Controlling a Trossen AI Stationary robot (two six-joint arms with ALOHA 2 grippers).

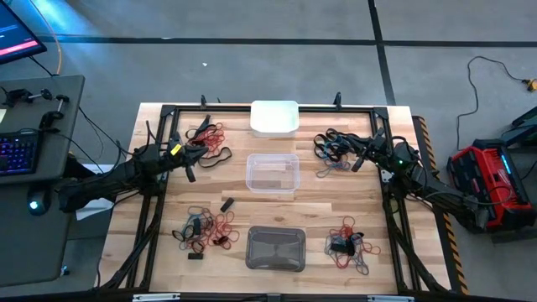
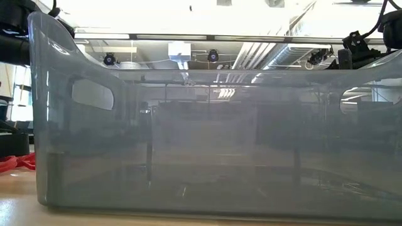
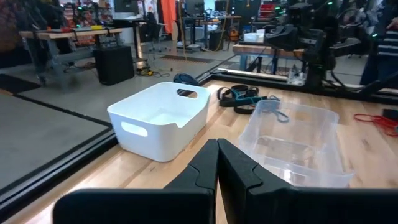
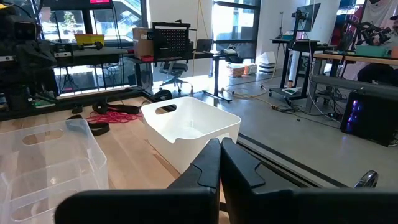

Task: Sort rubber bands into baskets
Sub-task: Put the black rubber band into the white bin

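Note:
Three baskets stand in a row down the table's middle: white (image 1: 274, 117) at the far edge, clear (image 1: 272, 173) in the centre, grey (image 1: 276, 248) at the near edge, filling the low view (image 2: 201, 138). Rubber bands lie in four piles on the wood: red and black far left (image 1: 208, 138), black and blue far right (image 1: 334, 147), mostly red near left (image 1: 210, 228), and red and black near right (image 1: 348, 243). My left gripper (image 1: 191, 164) is shut and empty left of the clear basket. My right gripper (image 1: 357, 159) is shut and empty right of it, beside the far right pile.
Small black pieces lie on the wood near left (image 1: 226, 204) (image 1: 195, 256). A loose blue band (image 1: 327, 172) lies right of the clear basket. A black frame (image 1: 159, 218) runs round the tabletop. A desk with a keyboard (image 1: 18, 155) stands left of the table.

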